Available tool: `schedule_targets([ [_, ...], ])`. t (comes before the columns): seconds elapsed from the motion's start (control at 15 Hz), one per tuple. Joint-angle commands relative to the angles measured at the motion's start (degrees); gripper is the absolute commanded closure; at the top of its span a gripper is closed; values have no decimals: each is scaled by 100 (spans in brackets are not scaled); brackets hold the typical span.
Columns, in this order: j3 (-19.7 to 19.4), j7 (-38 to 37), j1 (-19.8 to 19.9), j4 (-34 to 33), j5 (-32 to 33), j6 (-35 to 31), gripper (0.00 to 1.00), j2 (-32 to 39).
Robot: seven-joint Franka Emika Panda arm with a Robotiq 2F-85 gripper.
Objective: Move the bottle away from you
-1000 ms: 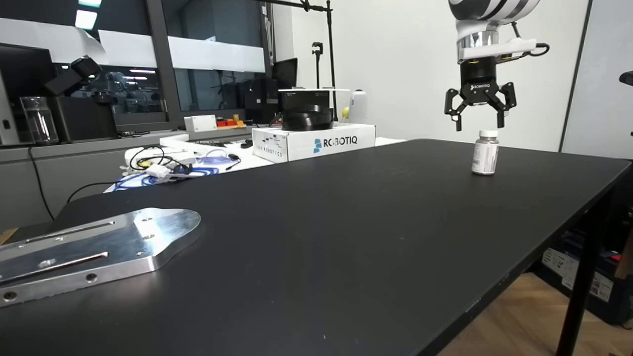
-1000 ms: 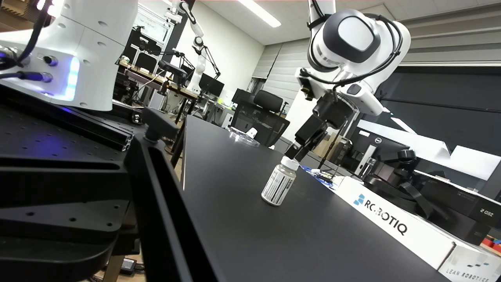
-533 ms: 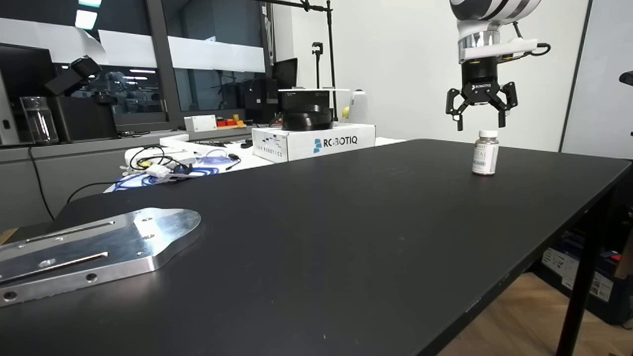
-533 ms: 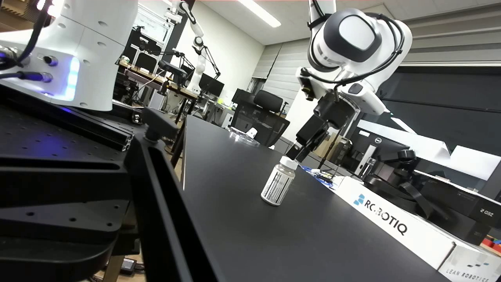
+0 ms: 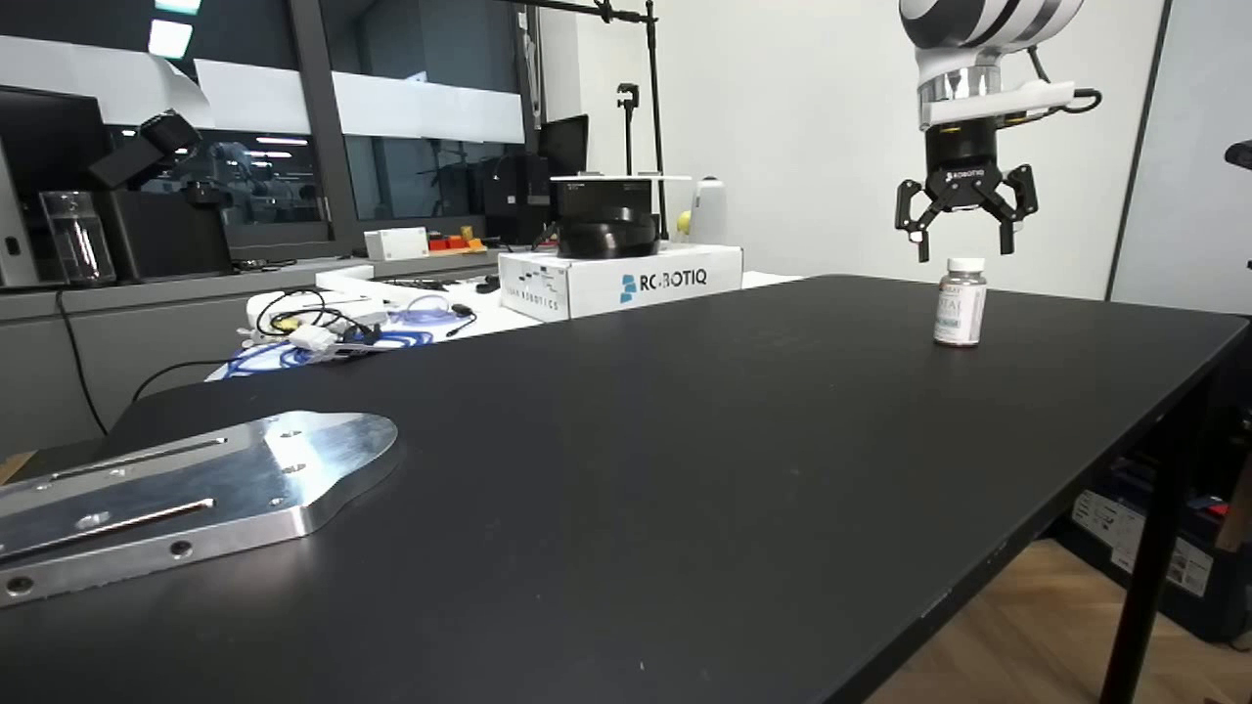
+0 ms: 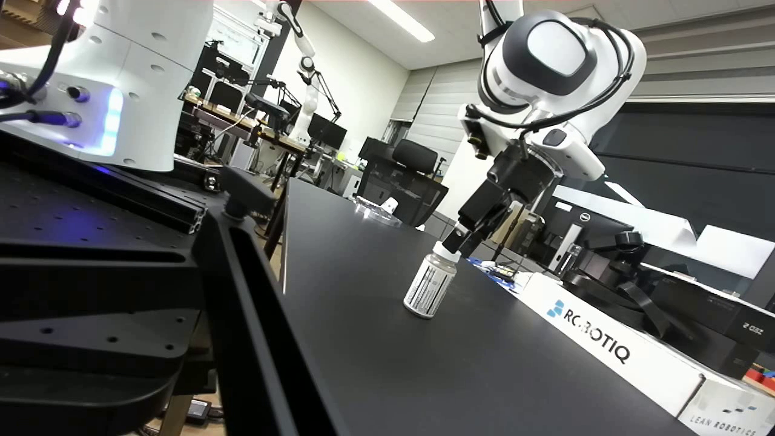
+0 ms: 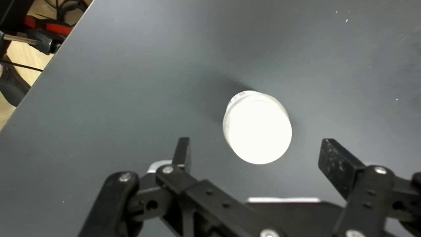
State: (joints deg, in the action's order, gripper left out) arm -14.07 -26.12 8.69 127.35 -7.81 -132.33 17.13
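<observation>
A small white bottle (image 5: 960, 311) with a white cap stands upright on the black table (image 5: 685, 469). Its printed label shows in an exterior view (image 6: 428, 289). In the wrist view I look down on its bright cap (image 7: 260, 130). My gripper (image 5: 965, 254) points down, open and empty, with its fingertips at about cap height or just above in the image. In an exterior view the gripper (image 6: 454, 242) appears just behind the cap. In the wrist view the bottle lies between the sideways lines of the open fingers (image 7: 256, 144), a little ahead of the tips, touching neither.
A metal plate (image 5: 196, 479) lies at one end of the table. A white Robotiq box (image 5: 636, 284) and blue cables (image 5: 293, 354) lie on a white surface beside the table. The table edge (image 7: 49, 62) shows in the wrist view. The robot base (image 6: 121, 79) stands beside the table.
My gripper has shifted slightly sideways, so its fingers sit more evenly about the bottle in an exterior view. It stays open. The bottle has not moved.
</observation>
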Motion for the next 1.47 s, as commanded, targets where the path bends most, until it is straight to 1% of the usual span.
schedule_targets([
  [0.0, 33, 103, 64, 37, -110, -113, 0, 48],
  [0.6, 126, 726, 184, 205, -568, -416, 0, 60],
  [1.4, 231, 1150, 265, 308, -855, -653, 0, 181],
])
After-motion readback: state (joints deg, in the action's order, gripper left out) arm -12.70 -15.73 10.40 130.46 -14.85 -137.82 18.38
